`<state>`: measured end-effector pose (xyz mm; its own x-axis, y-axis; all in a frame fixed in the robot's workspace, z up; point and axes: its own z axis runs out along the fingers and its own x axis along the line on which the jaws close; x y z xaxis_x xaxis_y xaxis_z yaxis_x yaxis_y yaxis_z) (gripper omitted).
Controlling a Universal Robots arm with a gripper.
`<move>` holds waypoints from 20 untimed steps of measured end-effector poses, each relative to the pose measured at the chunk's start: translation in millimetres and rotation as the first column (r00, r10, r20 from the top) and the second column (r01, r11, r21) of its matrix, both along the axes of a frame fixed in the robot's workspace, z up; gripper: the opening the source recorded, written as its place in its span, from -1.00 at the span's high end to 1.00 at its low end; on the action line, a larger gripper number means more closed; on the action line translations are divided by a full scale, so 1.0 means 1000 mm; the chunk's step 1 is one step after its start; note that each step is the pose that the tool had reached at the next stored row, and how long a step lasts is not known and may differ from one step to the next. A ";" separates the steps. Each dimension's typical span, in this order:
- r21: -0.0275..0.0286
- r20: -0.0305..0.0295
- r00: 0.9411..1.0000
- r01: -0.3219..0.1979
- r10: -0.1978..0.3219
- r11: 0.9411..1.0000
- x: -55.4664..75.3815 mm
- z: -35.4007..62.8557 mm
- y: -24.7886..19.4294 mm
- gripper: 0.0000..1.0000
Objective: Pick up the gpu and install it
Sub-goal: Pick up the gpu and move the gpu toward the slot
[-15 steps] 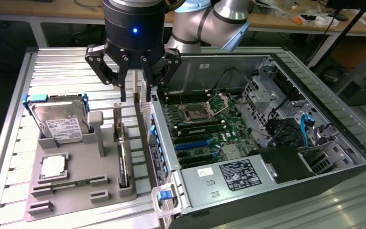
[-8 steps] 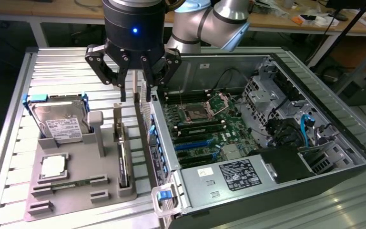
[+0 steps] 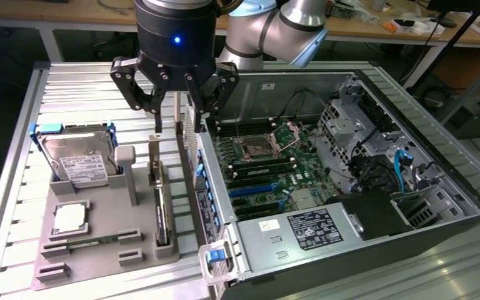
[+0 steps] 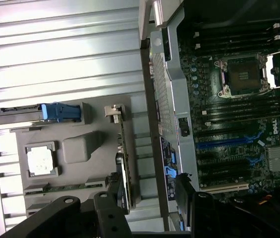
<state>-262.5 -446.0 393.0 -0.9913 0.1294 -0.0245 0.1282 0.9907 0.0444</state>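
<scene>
While my pincer (image 3: pixel 182 111) hangs spread wide, gripping nothing, the gpu (image 3: pixel 160 200) stands on edge in a slot of the grey holder tray (image 3: pixel 107 215) on the tabletop (image 3: pixel 82 87) — in the exterior view at about nine o'clock from the open computer case (image 3: pixel 374 187). I read the pincer at twelve o'clock of the card, clear of it — the hard drive (image 3: pixel 77 162) stands at the card's ten o'clock.

The gpu (image 4: pixel 122 153) stands edgewise in holder (image 4: pixel 95 171).
</scene>
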 end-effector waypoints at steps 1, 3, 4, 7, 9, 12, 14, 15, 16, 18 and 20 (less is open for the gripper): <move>0.000 0.000 1.000 0.000 0.000 1.000 0.000 -0.0001 -0.0001 -0.11; 0.000 0.000 1.000 0.000 0.000 1.000 -0.001 -0.0007 -0.0006 -0.11; 0.000 0.000 1.000 0.000 0.000 1.000 -0.001 -0.0010 -0.0007 -0.11; 0.000 0.000 1.000 0.000 0.000 1.000 -0.002 -0.0014 -0.0009 -0.11; 0.000 0.000 1.000 0.000 0.000 1.000 -0.002 -0.0014 -0.0009 -0.11; 0.000 0.000 1.000 0.000 0.000 1.000 -0.002 -0.0022 -0.0010 -0.11; 0.000 0.000 1.000 0.000 0.000 1.000 -0.005 -0.0054 -0.0012 -0.11; 0.000 0.001 1.000 0.000 0.000 1.000 -0.006 -0.0067 -0.0012 -0.11; 0.000 0.001 1.000 0.000 0.000 1.000 -0.007 -0.0082 -0.0012 -0.11; 0.000 0.001 1.000 0.000 0.000 1.000 -0.009 -0.0113 -0.0012 -0.11; 0.000 0.001 1.000 0.000 0.000 1.000 -0.011 -0.0148 -0.0012 -0.11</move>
<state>-273.4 -447.2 378.2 -0.9913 0.1294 -0.0258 0.1282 0.9907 0.0446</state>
